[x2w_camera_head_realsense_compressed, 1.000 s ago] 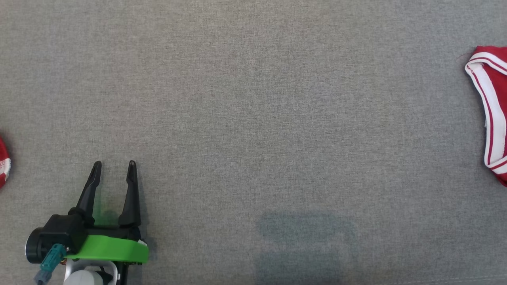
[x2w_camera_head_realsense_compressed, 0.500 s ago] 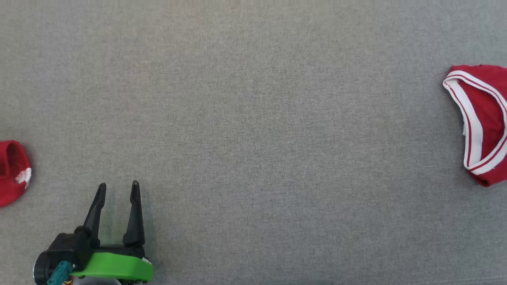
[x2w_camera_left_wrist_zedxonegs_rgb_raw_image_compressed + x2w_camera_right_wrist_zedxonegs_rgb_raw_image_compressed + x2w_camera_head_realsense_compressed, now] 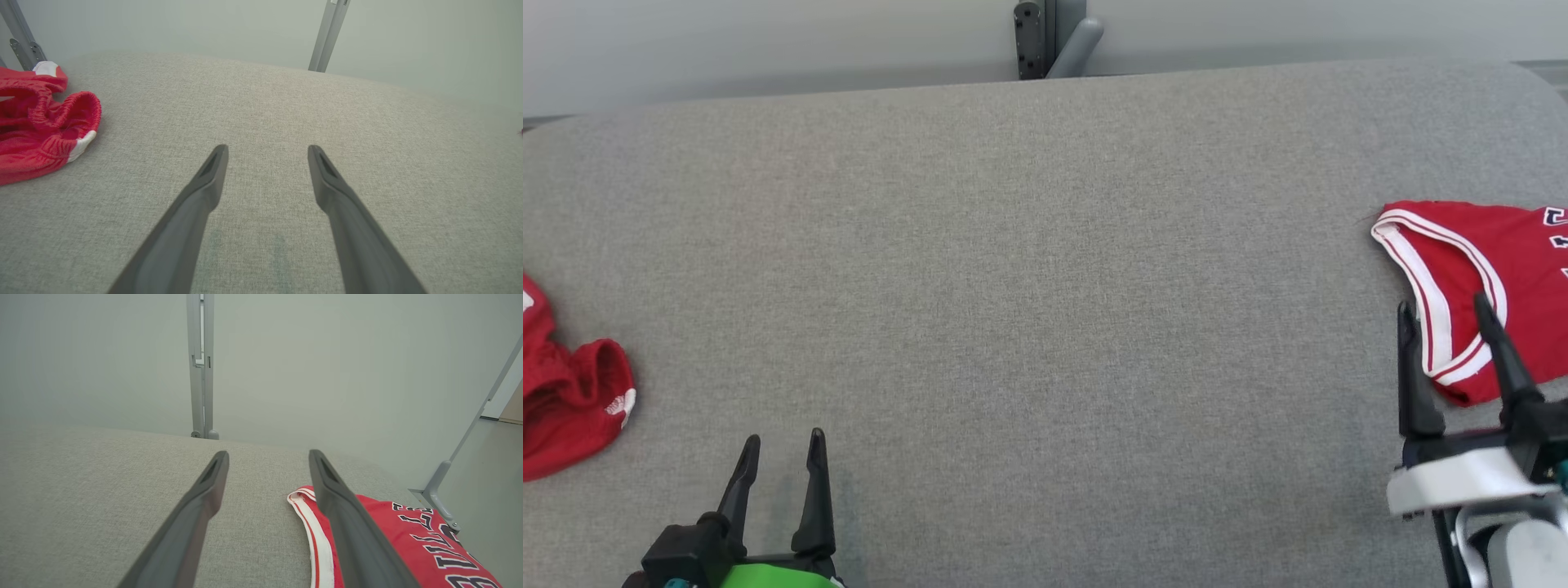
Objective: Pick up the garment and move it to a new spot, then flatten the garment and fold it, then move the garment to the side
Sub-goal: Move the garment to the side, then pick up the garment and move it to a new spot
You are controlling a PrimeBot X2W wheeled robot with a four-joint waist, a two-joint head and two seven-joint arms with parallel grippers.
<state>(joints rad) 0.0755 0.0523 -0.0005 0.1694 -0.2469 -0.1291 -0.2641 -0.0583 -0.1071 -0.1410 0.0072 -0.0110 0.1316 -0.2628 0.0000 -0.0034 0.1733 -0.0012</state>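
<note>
A red jersey garment (image 3: 1494, 261) with white trim and black lettering lies folded flat at the table's right edge; the right wrist view shows the same garment (image 3: 408, 535). My right gripper (image 3: 1441, 304) stands open just in front of its near left corner, holding nothing. In its own view the right gripper (image 3: 268, 454) hovers above the cloth, with one finger crossing in front of the jersey. My left gripper (image 3: 785, 437) is open over bare table at the lower left. In the left wrist view the left gripper (image 3: 268, 148) has nothing between its fingers.
A second red garment (image 3: 572, 408), crumpled with an elastic band, lies at the table's left edge (image 3: 41, 126). The grey fabric table (image 3: 1045, 245) has a rounded far edge. Behind it stand a metal post (image 3: 1045, 33) and a pale wall. An angled bracket (image 3: 437, 490) stands past the right end.
The head camera has tilted up, so the whole picture shifted and the far edge and wall now show. The right gripper has come into view, open beside the jersey. The left gripper stays open.
</note>
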